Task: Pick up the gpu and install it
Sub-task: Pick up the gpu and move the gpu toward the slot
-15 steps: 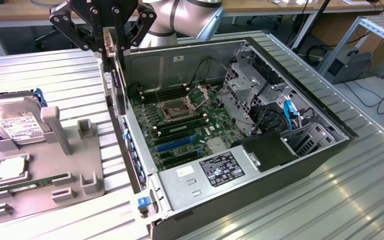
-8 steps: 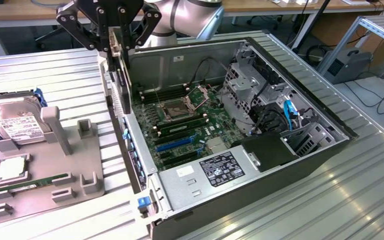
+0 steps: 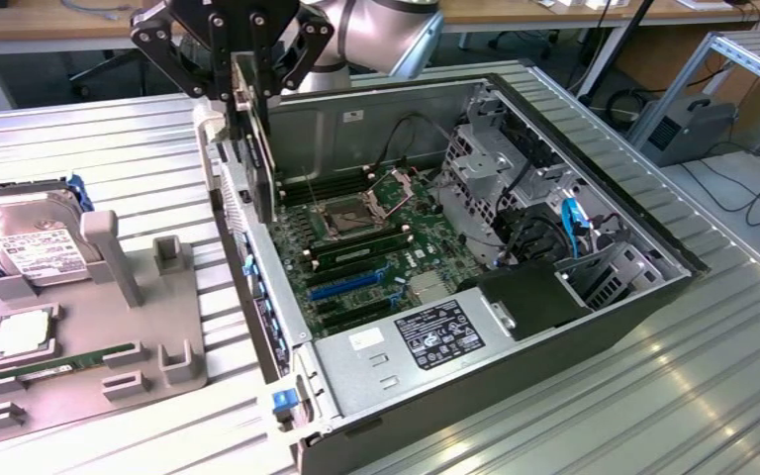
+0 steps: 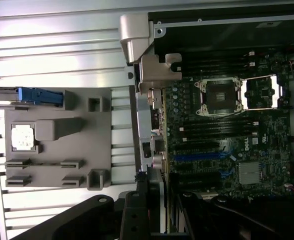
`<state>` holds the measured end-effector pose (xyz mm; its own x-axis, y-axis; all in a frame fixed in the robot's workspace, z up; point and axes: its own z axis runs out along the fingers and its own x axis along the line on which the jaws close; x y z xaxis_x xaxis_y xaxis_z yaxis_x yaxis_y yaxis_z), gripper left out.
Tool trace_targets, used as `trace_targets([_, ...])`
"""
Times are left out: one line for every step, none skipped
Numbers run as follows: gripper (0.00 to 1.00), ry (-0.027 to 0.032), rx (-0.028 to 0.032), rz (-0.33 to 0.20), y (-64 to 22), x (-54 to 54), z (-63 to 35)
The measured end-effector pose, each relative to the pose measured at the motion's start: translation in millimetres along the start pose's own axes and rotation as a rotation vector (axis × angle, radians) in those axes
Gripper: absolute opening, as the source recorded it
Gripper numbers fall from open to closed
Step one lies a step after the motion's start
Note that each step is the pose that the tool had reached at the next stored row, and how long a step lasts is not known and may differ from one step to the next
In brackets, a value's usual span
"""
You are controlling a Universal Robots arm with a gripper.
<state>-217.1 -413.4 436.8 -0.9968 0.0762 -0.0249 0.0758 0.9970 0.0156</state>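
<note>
Clamped shut in the black linkage claw (image 3: 250,94), high in the exterior view: the gpu (image 3: 261,148), a slim flat black expansion card with a long pale metal bracket along one side. Held on edge and hanging straight down, over the open grey tower computer case (image 3: 578,336) lying on its side. Poised just inside the case wall toward the exterior view's left, above the green motherboard (image 3: 394,247); hard to tell whether touching it. Near the open square metal processor socket (image 3: 353,213), and apart from the blue expansion slots (image 3: 347,287) and the silver power supply box with a black label (image 3: 420,341). On the ribbed metal surface (image 3: 116,148) toward the exterior view's left, beside the case: a grey plastic parts tray (image 3: 155,336), carrying a silver hard drive with a white label (image 3: 31,247) propped at a tilt, a square processor chip (image 3: 24,336) and a narrow green memory stick (image 3: 56,363).
</note>
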Motion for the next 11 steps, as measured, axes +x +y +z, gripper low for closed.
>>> trace_targets([0.27, 0.0, 0.0006, 0.0, 0.1, -1.9, 0.0])
trace_targets([0.27, -0.0001, 0.001, 0.0, 0.2, -3.1, 0.1])
trace_targets([0.27, -0.0001, 0.0013, 0.0, 0.3, -4.2, 0.1])
trace_targets([0.27, -0.0001, 0.0016, 0.0, 0.4, -5.1, 0.1])
trace_targets([0.27, -0.0002, 0.0019, 0.0, 0.5, -6.3, 0.2])
trace_targets([0.27, -0.0002, 0.0021, 0.0, 0.6, -7.8, 0.2])
trace_targets([0.27, -0.0001, 0.0025, 0.0, 0.7, -9.4, 0.3])
trace_targets([0.27, -0.0001, 0.0028, 0.0, 0.8, -10.6, 0.3])
trace_targets([0.27, -0.0002, 0.0031, 0.0, 0.9, -12.0, 0.4])
trace_targets([0.27, -0.0002, 0.0034, 0.0, 1.0, -13.1, 0.4])
trace_targets([0.27, -0.0003, 0.0036, 0.0, 1.1, -14.6, 0.5])
